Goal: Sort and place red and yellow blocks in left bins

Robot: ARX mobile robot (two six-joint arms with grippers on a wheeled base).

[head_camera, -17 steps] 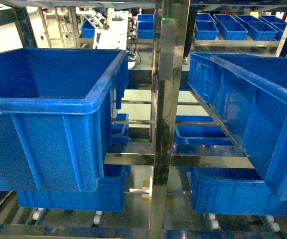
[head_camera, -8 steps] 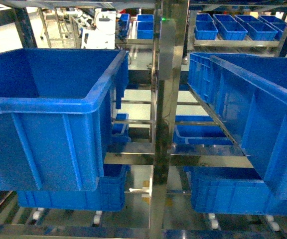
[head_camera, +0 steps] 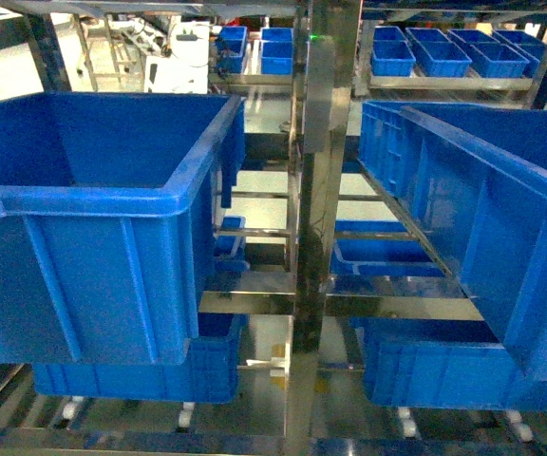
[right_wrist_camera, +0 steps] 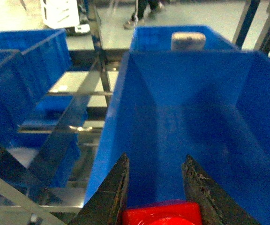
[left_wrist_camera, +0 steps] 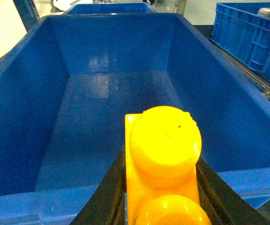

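In the left wrist view my left gripper (left_wrist_camera: 161, 187) is shut on a yellow block (left_wrist_camera: 163, 150) with two round studs. It hangs over the near rim of a deep blue bin (left_wrist_camera: 41, 93) whose floor is bare. In the right wrist view my right gripper (right_wrist_camera: 156, 159) is shut on a red block (right_wrist_camera: 162, 213), which sits low between the black fingers (right_wrist_camera: 118, 187). Below it is another blue bin (right_wrist_camera: 121, 122) with nothing on the part of its floor that shows. Neither gripper shows in the head view, where the left bin (head_camera: 112, 199) and right bin (head_camera: 501, 218) fill the front.
A steel rack post (head_camera: 316, 190) stands between the two big bins, with more blue bins (head_camera: 416, 370) on lower shelves and small ones (head_camera: 444, 52) at the back. Beyond the right bin, a farther bin holds a grey-white object (right_wrist_camera: 188, 41).
A white machine in the far background of the head view has slid to the left. The bins and rack have not moved.
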